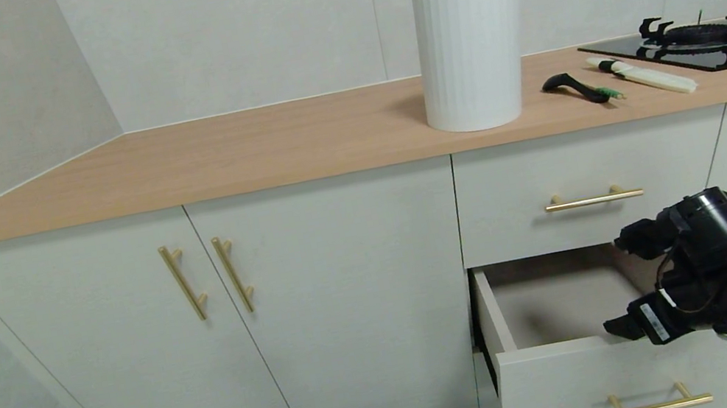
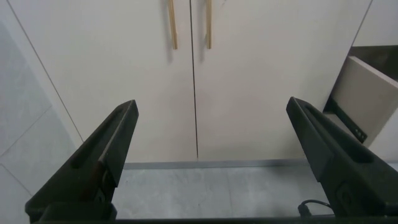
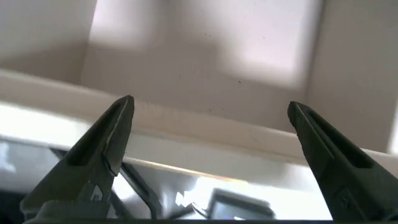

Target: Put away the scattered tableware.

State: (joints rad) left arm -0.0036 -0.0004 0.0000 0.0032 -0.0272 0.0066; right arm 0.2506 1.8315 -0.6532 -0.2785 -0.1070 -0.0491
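Assessing progress, we judge the preparatory step still under way: the lower drawer (image 1: 492, 316) stands partly pulled out, below a shut upper drawer (image 1: 591, 182). The right gripper (image 1: 621, 284) hangs over the lower drawer's front edge with its fingers spread apart and nothing between them. The left gripper (image 2: 211, 104) sits low, facing the double cabinet doors (image 2: 196, 81). Its fingers are likewise released and it carries nothing.

The tableware is not yet stowed. Two utensils lie on the countertop (image 1: 249, 149), between the white ribbed container (image 1: 471, 50) and the hob (image 1: 702, 43). The black-handled utensil (image 1: 578, 87) lies near the container. The cream-handled utensil (image 1: 644, 76) lies just beside it, toward the hob. We cannot tell whether the two touch.

We rate the task as early. The receptacle is still being opened, but no item is picked up or placed. What is left, as we read it:

1. Finish opening the lower drawer, then raise an arm to the countertop and grasp one utensil.
2. Carry it down and release it inside the lower drawer.
3. Repeat for the second utensil.
4. Push the lower drawer shut, if the task requires closure.
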